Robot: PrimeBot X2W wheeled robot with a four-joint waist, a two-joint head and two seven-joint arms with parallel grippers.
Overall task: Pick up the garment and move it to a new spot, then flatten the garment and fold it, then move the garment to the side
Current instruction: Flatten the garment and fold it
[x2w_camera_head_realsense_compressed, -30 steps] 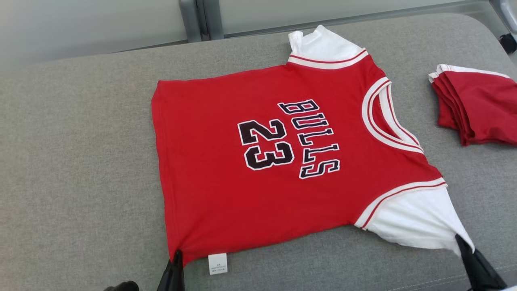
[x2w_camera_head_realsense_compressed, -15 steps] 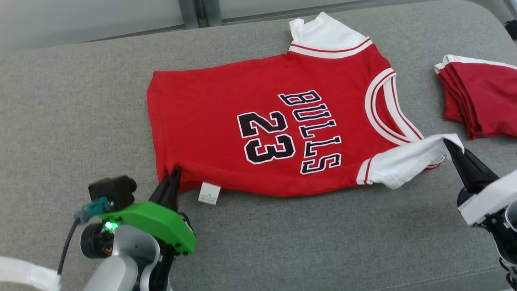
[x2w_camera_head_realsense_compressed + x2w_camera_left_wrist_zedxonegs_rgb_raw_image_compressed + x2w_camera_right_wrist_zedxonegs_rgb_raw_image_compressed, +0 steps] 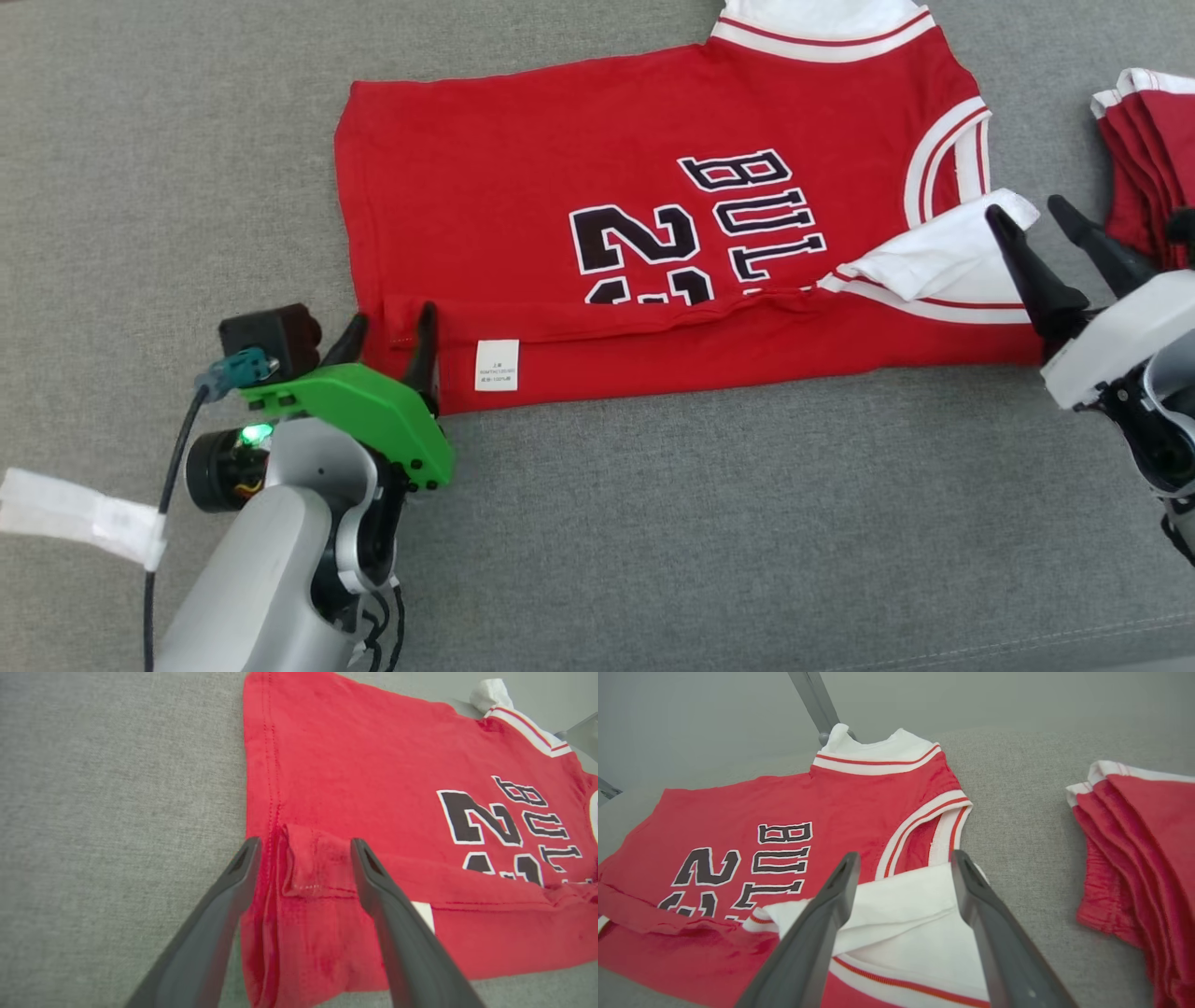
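The garment (image 3: 560, 140) is a red jersey with black "BULLS 23" lettering and white sleeves, lying flat on the grey cushion. Its near long edge is folded over onto the front, hiding the lower part of the number, and a white sleeve (image 3: 934, 261) lies folded on top. My left gripper (image 3: 393, 314) stands open astride the folded hem corner (image 3: 308, 868), holding nothing. At the sleeve end my right gripper (image 3: 1024, 207) is open too, its fingers on either side of the white sleeve (image 3: 901, 905). The jersey (image 3: 784, 798) fills the left of the right wrist view.
A stack of folded red garments (image 3: 1153, 140) lies on the cushion just right of my right gripper, also seen in the right wrist view (image 3: 1143, 835). A white label (image 3: 497, 364) shows on the fold. Bare grey cushion (image 3: 653, 523) spreads in front and to the left.
Both grippers carried the near edge and sleeve up over the jersey, then opened and let go. The camera has tilted down.
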